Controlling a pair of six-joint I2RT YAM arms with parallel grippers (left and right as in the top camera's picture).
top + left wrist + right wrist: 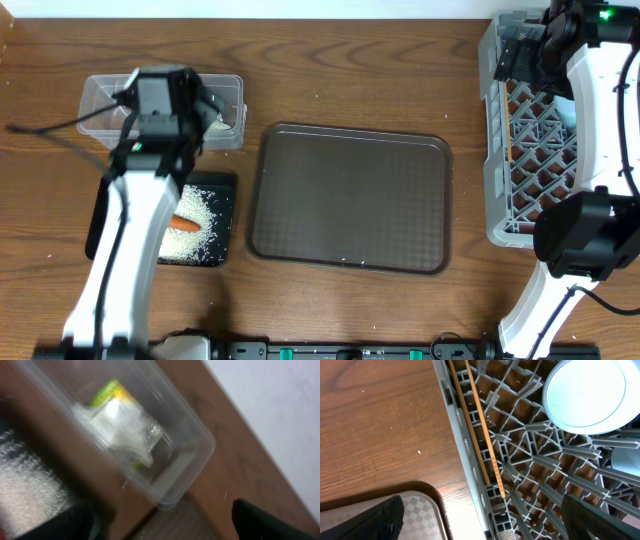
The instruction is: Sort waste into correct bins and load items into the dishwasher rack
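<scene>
The clear tub (100,105) stands at the back left and holds the crumpled white tissue (122,422) and the green-and-yellow wrapper (111,392). My left gripper (165,525) is open and empty above the tub's near end, also seen from overhead (205,110). The black tray (222,195) in front of the tub holds white rice (195,235) and the orange carrot (185,222). The grey rack (500,150) stands at the right. My right gripper (482,520) is open and empty over its left wall. In the rack lie the wooden chopsticks (477,430) and a light-blue bowl (584,394).
The flat brown serving tray (350,200) lies in the middle of the wooden table, to the left of my right gripper (420,510). My left arm covers part of the black tray. A black cable (40,128) runs along the far left.
</scene>
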